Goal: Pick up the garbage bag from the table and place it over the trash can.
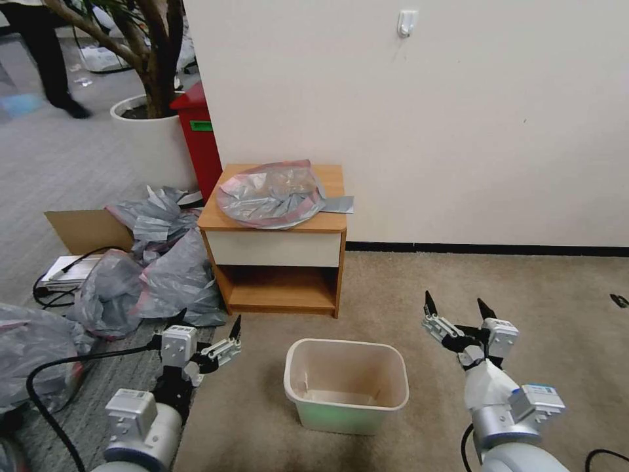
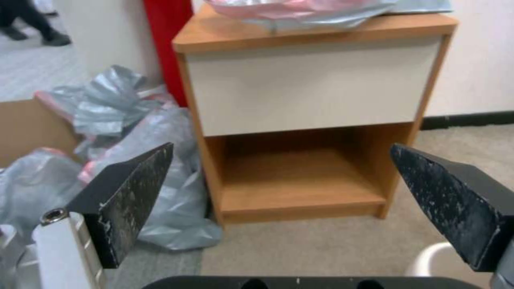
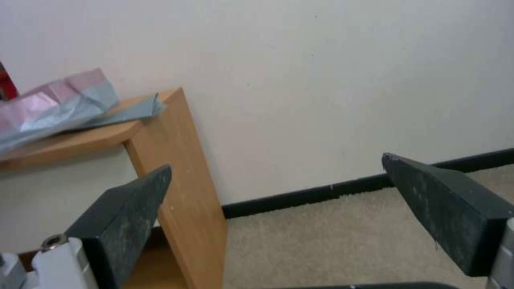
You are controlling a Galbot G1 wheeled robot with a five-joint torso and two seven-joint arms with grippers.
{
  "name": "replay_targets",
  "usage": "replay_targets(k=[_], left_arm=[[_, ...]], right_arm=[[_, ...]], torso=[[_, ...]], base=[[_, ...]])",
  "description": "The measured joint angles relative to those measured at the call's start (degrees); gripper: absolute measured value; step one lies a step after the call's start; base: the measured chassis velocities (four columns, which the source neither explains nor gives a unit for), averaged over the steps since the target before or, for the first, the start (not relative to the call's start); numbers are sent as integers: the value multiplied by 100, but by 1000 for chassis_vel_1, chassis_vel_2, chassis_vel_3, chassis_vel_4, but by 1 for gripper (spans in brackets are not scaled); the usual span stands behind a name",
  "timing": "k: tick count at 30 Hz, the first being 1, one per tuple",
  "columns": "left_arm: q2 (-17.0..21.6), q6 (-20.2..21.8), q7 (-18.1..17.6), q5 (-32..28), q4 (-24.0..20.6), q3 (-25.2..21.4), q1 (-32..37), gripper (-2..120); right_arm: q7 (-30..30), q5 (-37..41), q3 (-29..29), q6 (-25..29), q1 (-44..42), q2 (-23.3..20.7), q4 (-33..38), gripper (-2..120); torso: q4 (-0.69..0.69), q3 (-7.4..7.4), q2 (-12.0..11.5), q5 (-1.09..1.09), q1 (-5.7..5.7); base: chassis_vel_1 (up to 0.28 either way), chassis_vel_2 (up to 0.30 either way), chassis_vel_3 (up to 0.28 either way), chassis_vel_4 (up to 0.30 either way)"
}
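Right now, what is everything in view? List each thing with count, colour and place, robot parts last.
garbage bag: one, translucent grey with pinkish-red rim, lying flat on the table top.
table: one, orange-brown wood with white drawer front, against the wall.
trash can: one, cream with pale green base, empty, on the carpet in front of the table.
grey plastic sacks: several, on the floor to the table's left.
cardboard piece: one, brown, behind the sacks.
red box: one, between table and planter.
planter: one, white, holding a tree.
left gripper: open, hanging left of the trash can.
right gripper: open, hanging right of the trash can.
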Motion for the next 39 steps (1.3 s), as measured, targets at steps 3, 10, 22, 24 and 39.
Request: replay_targets(k=[3, 10, 22, 24, 39], left_arm=[[-13, -90, -6, -8, 0, -171, 44, 100], [-33, -353, 9, -17, 66, -421, 210, 100], [-182, -391, 178, 22, 65, -691, 440, 100], [-186, -395, 178, 25, 64, -702, 465, 100], [-127, -522, 161, 42, 63, -863, 726, 100]], right_arm=[[-3, 345, 40, -21, 225, -34, -84, 100], [-28, 1530, -20, -150, 1017, -189, -615, 100], [26, 3966, -396, -523, 3465, -307, -2302, 100], [93, 4223, -443, -595, 3628, -287, -2389, 100], [536, 6069, -627, -1002, 4867, 294, -3455, 100]], torso=[[0, 1, 0, -1, 0], [0, 1, 0, -1, 0], [0, 2, 0, -1, 0], [0, 2, 0, -1, 0], [0, 1, 0, -1, 0]], base=[[0, 0, 0, 0], [0, 0, 0, 0], [0, 0, 0, 0], [0, 0, 0, 0], [0, 0, 0, 0]])
